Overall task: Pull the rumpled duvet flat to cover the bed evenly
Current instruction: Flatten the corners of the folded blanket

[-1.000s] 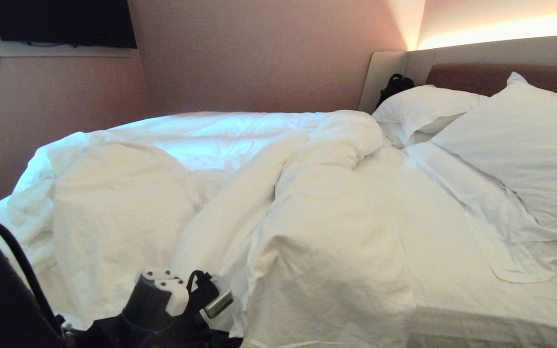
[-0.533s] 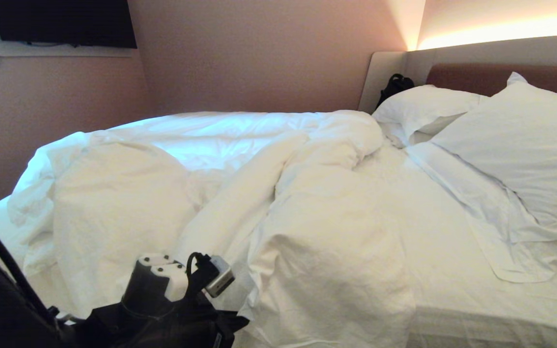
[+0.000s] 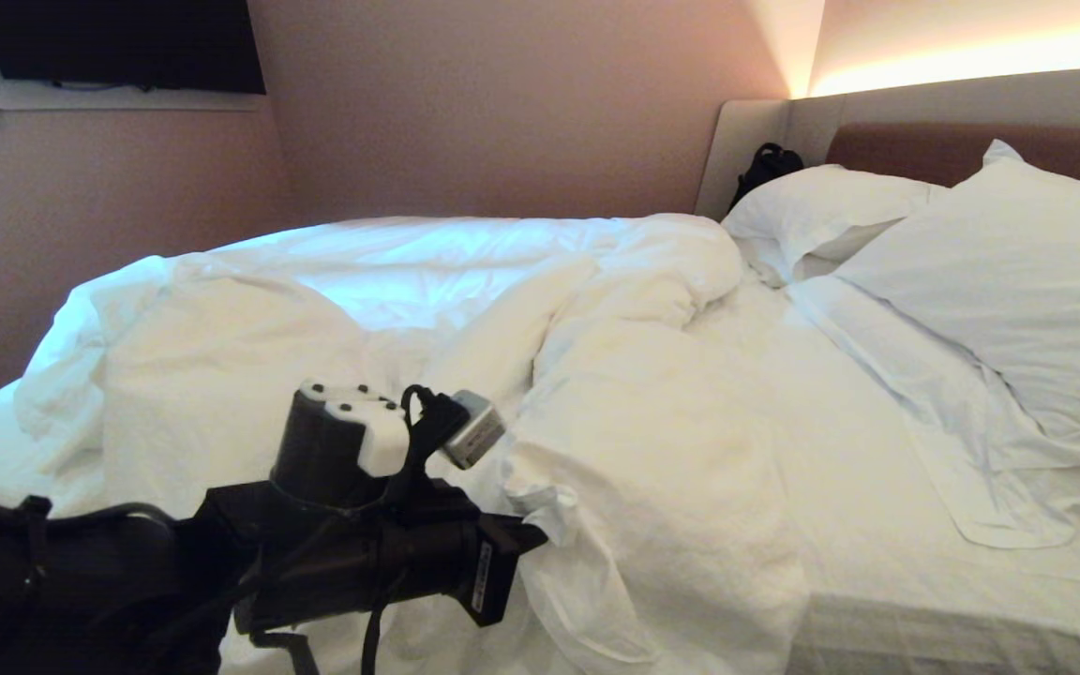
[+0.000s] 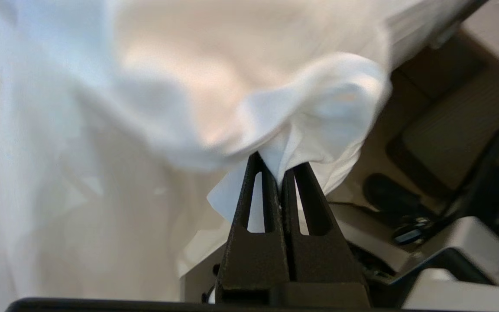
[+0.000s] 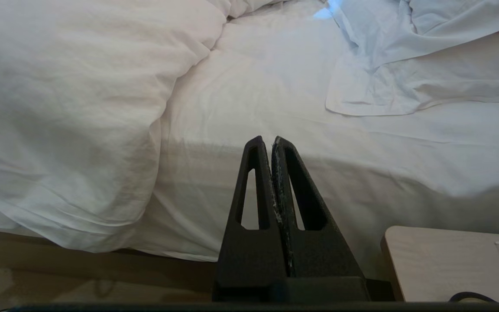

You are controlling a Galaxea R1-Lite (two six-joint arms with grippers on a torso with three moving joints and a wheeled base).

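The white duvet (image 3: 652, 469) lies rumpled in thick folds over the left and middle of the bed (image 3: 887, 600). Bare sheet shows on the right, toward the brown headboard (image 3: 924, 150). My left gripper (image 3: 532, 538) is at the near edge of the bed, shut on a fold of the duvet's edge and holding it off the mattress. The left wrist view shows the black fingers (image 4: 258, 190) pinching that duvet (image 4: 319, 108) cloth at their tips. My right gripper (image 5: 272, 141) is shut and empty, low in front of the mattress side, beside the duvet's (image 5: 67, 108) hanging edge.
Two white pillows (image 3: 1018, 281) (image 3: 821, 211) lean at the headboard, with a loose flat white cloth (image 5: 383, 86) below them. A black bag (image 3: 765, 164) sits in the far corner. A pale wooden table top (image 5: 444, 260) stands close to my right gripper. Walls close the far side.
My left arm has risen and swung forward and to the right. It has lifted the pinched duvet edge, so the near fold now hangs from the gripper. The right gripper has kept still.
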